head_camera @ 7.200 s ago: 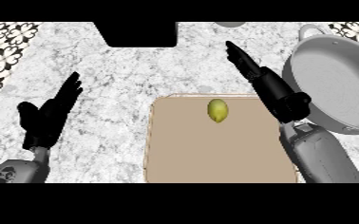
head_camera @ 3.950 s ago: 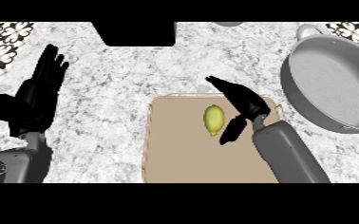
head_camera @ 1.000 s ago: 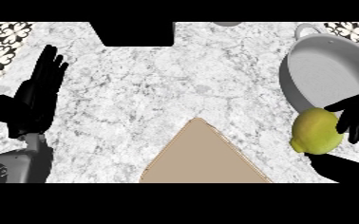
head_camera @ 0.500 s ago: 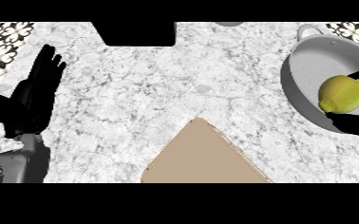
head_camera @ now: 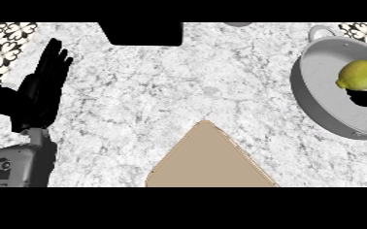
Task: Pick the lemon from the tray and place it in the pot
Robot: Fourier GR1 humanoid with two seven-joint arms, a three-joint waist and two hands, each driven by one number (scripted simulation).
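Left hand [head_camera: 39, 94] rests open, fingers straight and up, far across the marble counter [head_camera: 179, 87] from the pot [head_camera: 323, 94]. Above the pot, by its far right side, the right hand holds the lemon [head_camera: 353, 75]; the right hand's fingers cannot be told. Tan tray [head_camera: 211, 160] lies below-left of the pot.

The matte black robot hand [head_camera: 39, 94] on the left has slim, segmented fingers and a thumb, and joins a smooth, rounded light grey forearm [head_camera: 25, 162].
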